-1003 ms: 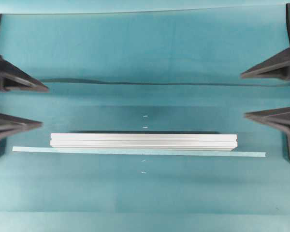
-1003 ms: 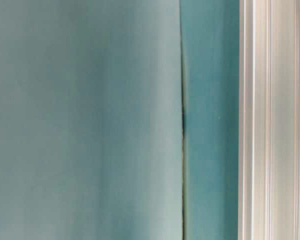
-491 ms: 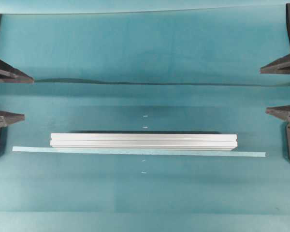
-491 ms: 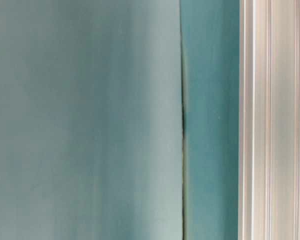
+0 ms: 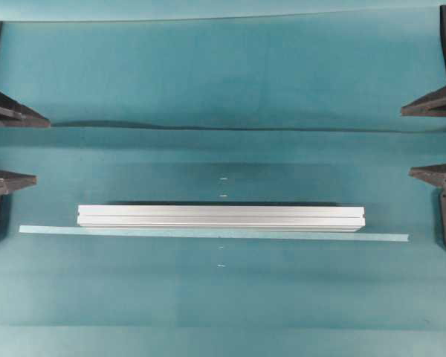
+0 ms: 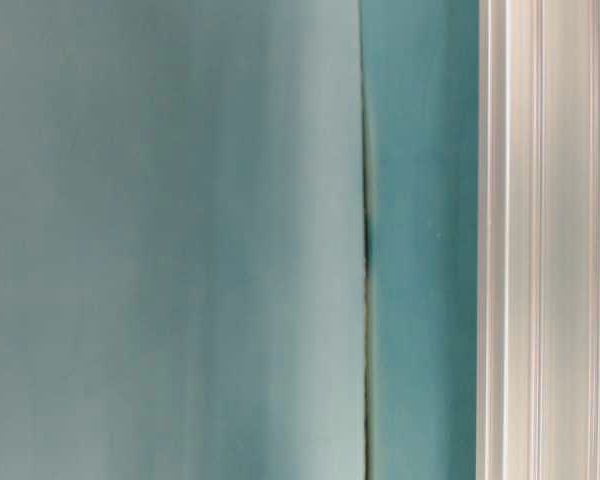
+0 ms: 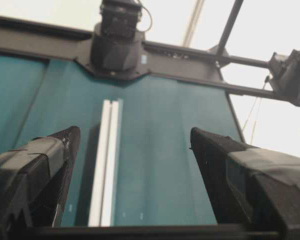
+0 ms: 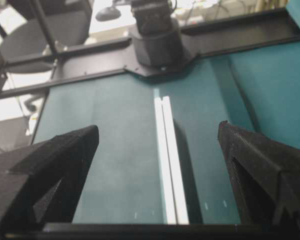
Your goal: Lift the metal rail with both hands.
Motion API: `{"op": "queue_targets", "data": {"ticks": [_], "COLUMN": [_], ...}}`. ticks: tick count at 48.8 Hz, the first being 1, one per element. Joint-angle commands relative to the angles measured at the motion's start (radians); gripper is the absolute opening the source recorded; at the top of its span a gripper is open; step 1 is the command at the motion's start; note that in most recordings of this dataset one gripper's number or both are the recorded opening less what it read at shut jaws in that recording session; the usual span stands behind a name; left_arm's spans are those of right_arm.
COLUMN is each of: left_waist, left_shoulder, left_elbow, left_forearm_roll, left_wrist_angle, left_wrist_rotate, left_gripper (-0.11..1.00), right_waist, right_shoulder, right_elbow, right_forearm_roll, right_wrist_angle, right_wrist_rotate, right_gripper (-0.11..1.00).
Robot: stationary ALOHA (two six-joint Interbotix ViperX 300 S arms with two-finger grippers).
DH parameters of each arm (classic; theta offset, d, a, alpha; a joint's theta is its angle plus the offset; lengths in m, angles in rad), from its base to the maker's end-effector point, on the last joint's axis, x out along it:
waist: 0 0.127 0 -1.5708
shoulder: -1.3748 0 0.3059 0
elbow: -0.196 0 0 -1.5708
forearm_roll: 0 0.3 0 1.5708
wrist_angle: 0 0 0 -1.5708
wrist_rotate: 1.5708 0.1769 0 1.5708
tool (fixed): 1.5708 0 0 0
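The metal rail (image 5: 221,218) lies flat on the teal table (image 5: 223,82), midway between your two pincers and well apart from both, just beside the pale tape strip (image 5: 386,237). Expect it to be stiff, fairly heavy and slick; take it near each end, across its width. Left gripper (image 5: 7,149) and right gripper (image 5: 437,141) both gape wide, holding nothing.

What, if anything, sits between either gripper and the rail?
Nothing visible. The rail lies flat on the green table, with a thin tape strip along its near edge. The left gripper and right gripper are both open, back at the table's sides, with bare cloth between them and the rail ends.
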State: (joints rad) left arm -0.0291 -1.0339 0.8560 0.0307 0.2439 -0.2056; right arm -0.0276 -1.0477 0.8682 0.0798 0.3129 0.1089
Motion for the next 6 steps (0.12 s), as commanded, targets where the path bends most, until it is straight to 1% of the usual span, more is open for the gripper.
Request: {"op": "queue_targets", "data": {"ticks": [1,6], "left_waist": [0.000,0.002], "left_shoulder": [0.003,0.003], "left_elbow": [-0.014,-0.014], "left_forearm_roll": [0.002,0.002], "left_wrist_angle": [-0.009,-0.008], "left_wrist_rotate": [0.000,0.000], "left_gripper": [0.90,0.90], "right_waist": [0.002,0.000], "right_shoulder": [0.003,0.003], "right_elbow": [-0.008,-0.008], "right_forearm_roll": [0.000,-0.002], "right_wrist_angle": [-0.011,-0.011], "right_wrist_rotate": [0.002,0.002], "right_gripper": [0.99,0.99]}}
